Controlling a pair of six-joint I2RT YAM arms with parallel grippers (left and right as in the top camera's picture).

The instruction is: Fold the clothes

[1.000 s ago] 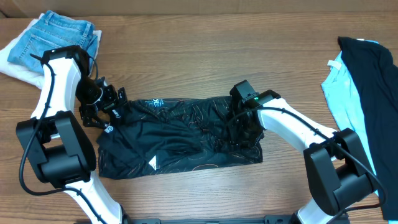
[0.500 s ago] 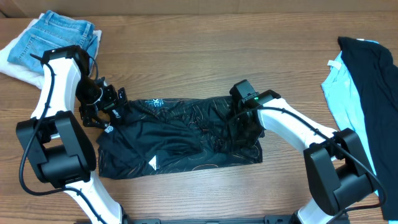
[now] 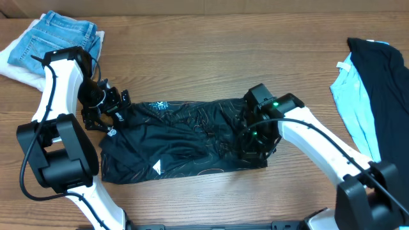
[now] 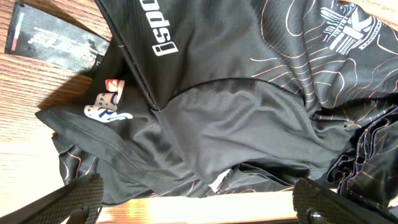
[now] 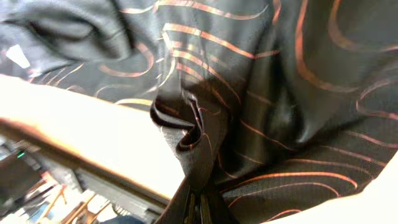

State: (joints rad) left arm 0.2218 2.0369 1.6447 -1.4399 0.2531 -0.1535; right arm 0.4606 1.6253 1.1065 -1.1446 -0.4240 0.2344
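Black slick jersey (image 3: 185,140), thin orange contour lines, lies crumpled on wood-grain surface (image 3: 211,64); right tool (image 5: 200,214) clenched on a pinched fabric ridge, left tool (image 3: 102,112) released, jaws wide.

One patterned black jersey (image 3: 185,137), one pair of jeans (image 3: 61,35), one plain black garment (image 3: 383,83), one light-blue garment (image 3: 349,92), one white cloth (image 3: 13,67), one worktop (image 3: 211,67). Two claws: left claw (image 3: 119,114), right claw (image 3: 251,152).

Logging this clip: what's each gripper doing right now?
Left gripper: open, empty, above the jersey.
Right gripper: shut on a pinched fold of the jersey.
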